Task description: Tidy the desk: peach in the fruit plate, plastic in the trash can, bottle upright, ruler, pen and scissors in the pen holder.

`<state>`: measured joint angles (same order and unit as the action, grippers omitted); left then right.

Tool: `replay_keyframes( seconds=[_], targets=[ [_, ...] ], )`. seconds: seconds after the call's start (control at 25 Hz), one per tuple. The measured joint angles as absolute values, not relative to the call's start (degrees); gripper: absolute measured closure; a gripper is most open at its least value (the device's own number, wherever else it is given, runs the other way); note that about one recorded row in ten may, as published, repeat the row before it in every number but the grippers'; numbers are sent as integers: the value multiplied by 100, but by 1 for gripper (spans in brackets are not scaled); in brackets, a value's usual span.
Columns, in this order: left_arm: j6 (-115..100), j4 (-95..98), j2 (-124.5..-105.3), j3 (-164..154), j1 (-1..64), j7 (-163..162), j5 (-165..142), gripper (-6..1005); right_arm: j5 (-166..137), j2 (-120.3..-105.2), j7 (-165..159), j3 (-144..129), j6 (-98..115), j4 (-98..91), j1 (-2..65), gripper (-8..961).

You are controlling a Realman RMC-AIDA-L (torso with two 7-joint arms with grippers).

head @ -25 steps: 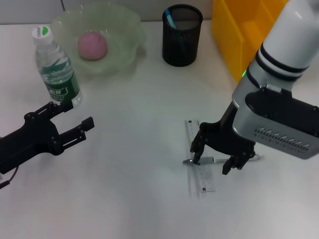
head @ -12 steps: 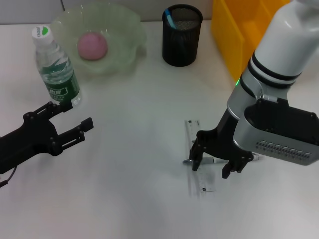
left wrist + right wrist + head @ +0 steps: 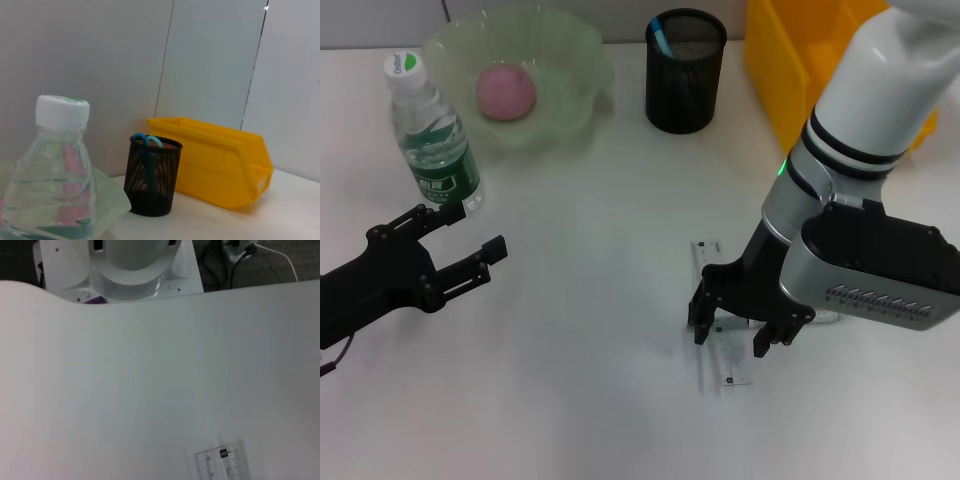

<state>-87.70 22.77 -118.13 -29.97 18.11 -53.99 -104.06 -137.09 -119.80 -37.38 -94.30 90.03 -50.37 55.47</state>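
the right gripper (image 3: 730,335) has slid a bit toward the robot's left and now sits right over the ruler (image 3: 732,368), partly hiding the pen. its fingers are spread apart, one on each side of the ruler, low by the desk (image 3: 580,380). the ruler's two ends stick out past the fingers. the left gripper (image 3: 472,240) waits open near the upright bottle (image 3: 430,135). the peach (image 3: 505,92) sits in the fruit plate (image 3: 570,60). the scissors (image 3: 146,141) stand in the pen holder (image 3: 685,72).
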Motion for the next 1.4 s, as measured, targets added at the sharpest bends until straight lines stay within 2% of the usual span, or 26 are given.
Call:
replay_keyframes(
  seconds=[1.4],
  targets=[
    [-8870,2242,-11813,-3006,1744,-5453,-10415,215,-13337,-11989,-3547,-9815,8759,-4043,6125,318]
  ],
)
